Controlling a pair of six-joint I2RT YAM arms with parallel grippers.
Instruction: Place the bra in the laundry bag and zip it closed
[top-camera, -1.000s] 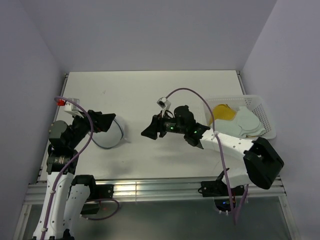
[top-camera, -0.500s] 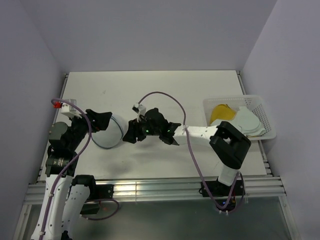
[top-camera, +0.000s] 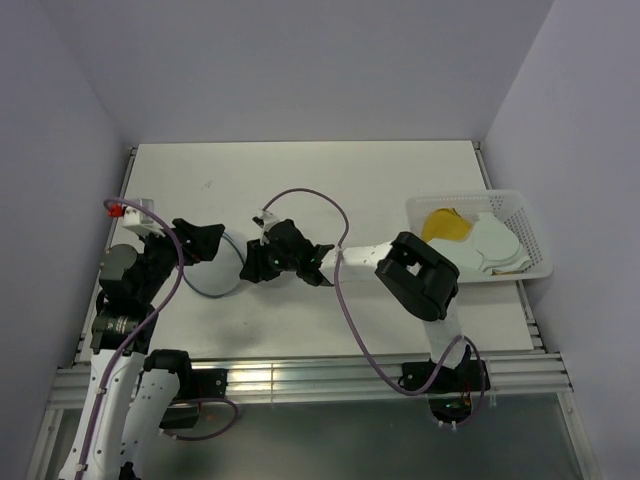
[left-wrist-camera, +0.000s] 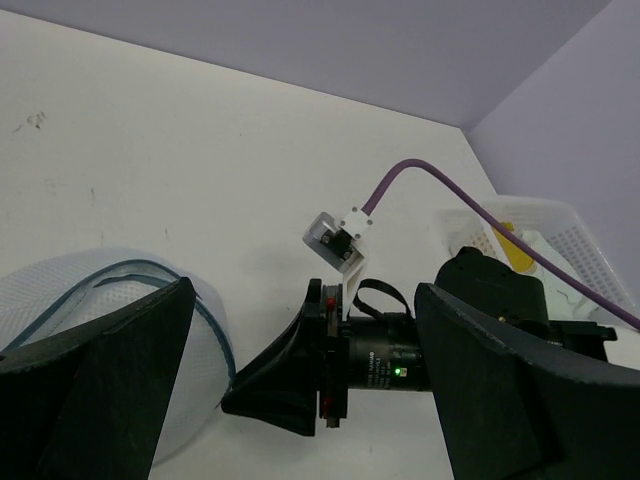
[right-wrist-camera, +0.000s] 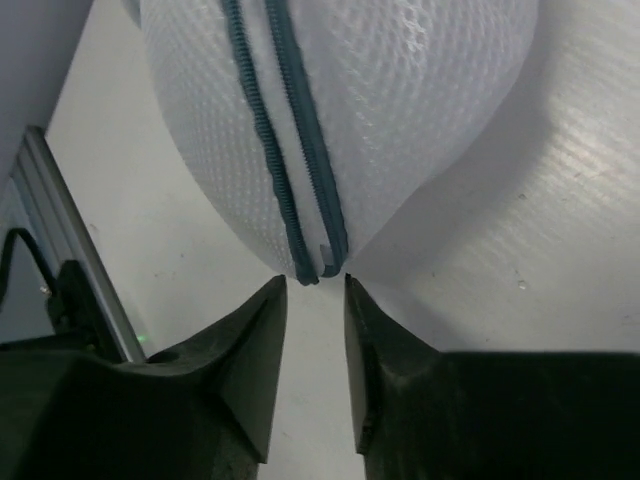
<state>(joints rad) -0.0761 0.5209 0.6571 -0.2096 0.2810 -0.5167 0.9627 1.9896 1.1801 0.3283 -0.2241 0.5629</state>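
The laundry bag (top-camera: 231, 258) is a white mesh dome with a dark blue zipper rim, lying at the table's left. In the left wrist view the bag (left-wrist-camera: 70, 300) lies below and beyond my left finger. My left gripper (top-camera: 212, 244) is wide open (left-wrist-camera: 305, 290), high above the table. My right gripper (top-camera: 252, 268) reaches far left to the bag's right side. In the right wrist view its fingers (right-wrist-camera: 315, 285) stand a narrow gap apart, and the zipper's end (right-wrist-camera: 320, 262) sits just beyond the tips, not gripped. The yellow bra (top-camera: 446, 224) lies in the basket at the right.
A white perforated plastic basket (top-camera: 530, 235) stands at the right edge, holding the bra and white cloth items. My right arm stretches across the middle of the table with its purple cable (top-camera: 305, 195) looping above it. Metal rails (top-camera: 300, 375) run along the near edge.
My right arm has swung left across the table, and its gripper went from mid-table to the bag's edge. The left arm and the bag have barely moved.
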